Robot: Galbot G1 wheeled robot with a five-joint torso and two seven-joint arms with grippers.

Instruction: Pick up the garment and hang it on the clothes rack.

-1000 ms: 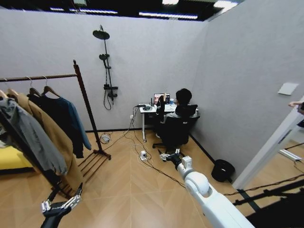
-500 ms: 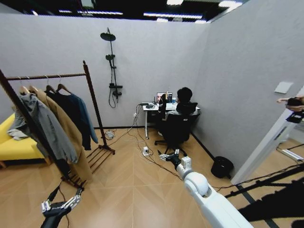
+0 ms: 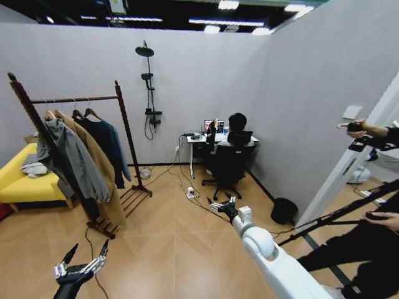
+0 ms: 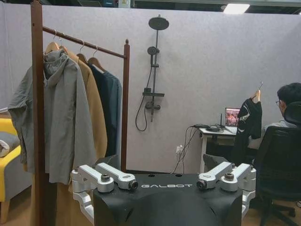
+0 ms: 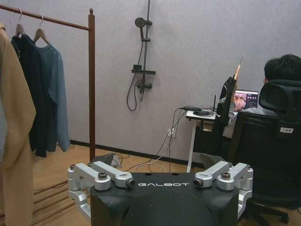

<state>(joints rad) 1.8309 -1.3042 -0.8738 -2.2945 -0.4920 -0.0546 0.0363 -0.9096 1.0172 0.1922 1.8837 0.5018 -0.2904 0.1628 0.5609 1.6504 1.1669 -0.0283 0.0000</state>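
My head camera has moved back since a moment ago, so the left side of the room has slid to the right and the clothes rack (image 3: 122, 134) now shows all the way to its near post. The things in the room did not move; I did. My two arms sit in the same spots as before.

The blue jacket (image 3: 117, 149) hangs at the far end of the rack, next to the far post, with the black coat (image 3: 100, 146) right beside it. Then come the tan coat (image 3: 87, 165) and the gray coat (image 3: 68, 159), closer to me. I am well apart from all of them.

My left gripper (image 3: 84, 256) is low, by the bottom edge, with its fingers spread wide and nothing in them. My right gripper (image 3: 221, 204) reaches out over the floor toward the desk (image 3: 193, 143), also open and holding nothing.

What could go wrong? I think the blue jacket is easy to mix up with the black coat, since they touch and both are dark. If I grab soft cloth and not the hanger, it could slip off and fall. There are wires (image 3: 193, 205) on the floor between me and the desk, and my wheels could catch on them. A person in the chair (image 3: 227, 168) sits past my right arm, so I must not swing it that way.
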